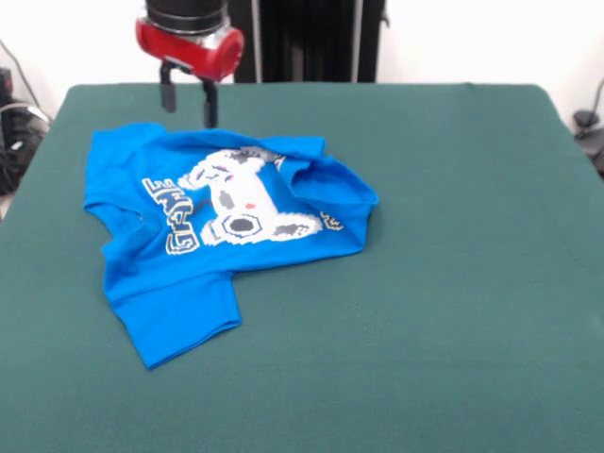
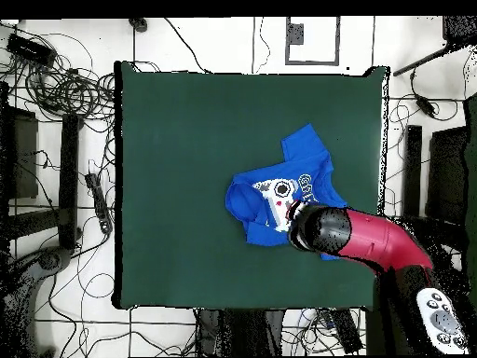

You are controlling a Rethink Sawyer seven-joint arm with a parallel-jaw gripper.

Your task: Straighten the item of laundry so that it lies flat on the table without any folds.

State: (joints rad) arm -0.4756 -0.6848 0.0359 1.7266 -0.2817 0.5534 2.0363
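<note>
The shirt (image 1: 222, 226) lay crumpled on the table (image 1: 453, 283), print up, its right side folded over. The gripper (image 1: 189, 102) hung just above the shirt's far edge, fingers (image 1: 209, 104) apart, grasping nothing.

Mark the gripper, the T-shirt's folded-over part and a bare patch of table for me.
gripper (image 1: 189, 106): front view, midway between its two fingertips.
blue T-shirt (image 1: 330, 184): front view, on the folded-over flap at its right side.
green table (image 2: 177, 149): overhead view, bare felt away from the shirt.
</note>
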